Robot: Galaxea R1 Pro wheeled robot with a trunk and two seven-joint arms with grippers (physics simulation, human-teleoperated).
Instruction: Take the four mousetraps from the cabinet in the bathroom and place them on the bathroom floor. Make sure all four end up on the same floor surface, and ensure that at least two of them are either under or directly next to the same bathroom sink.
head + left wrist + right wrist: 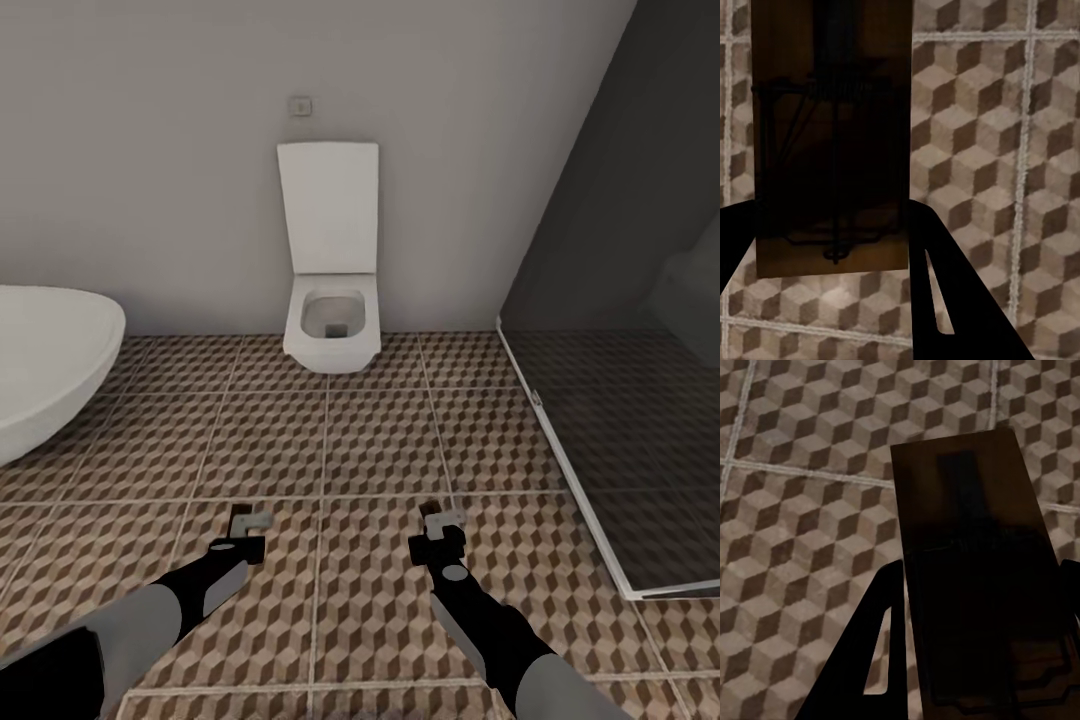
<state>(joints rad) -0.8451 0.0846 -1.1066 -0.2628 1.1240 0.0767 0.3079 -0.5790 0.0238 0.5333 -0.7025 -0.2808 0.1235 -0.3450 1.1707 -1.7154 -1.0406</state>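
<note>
Both arms reach out low over the cube-patterned bathroom floor [330,440]. My left gripper [246,538] is shut on a small dark-brown mousetrap [250,520]. In the left wrist view this mousetrap [832,135] is a brown board with thin wire parts, held between the dark fingers [945,292]. My right gripper [440,536] is shut on a second mousetrap [445,520]. The right wrist view shows that mousetrap [975,570] between the fingers [870,660], above the tiles. The cabinet and the sink are out of view.
A white wall-hung toilet [330,320] with its lid up stands straight ahead against the wall. An oval white bathtub [45,360] bulges in from the left. A dark glass shower screen [620,400] with a white floor rail closes off the right side.
</note>
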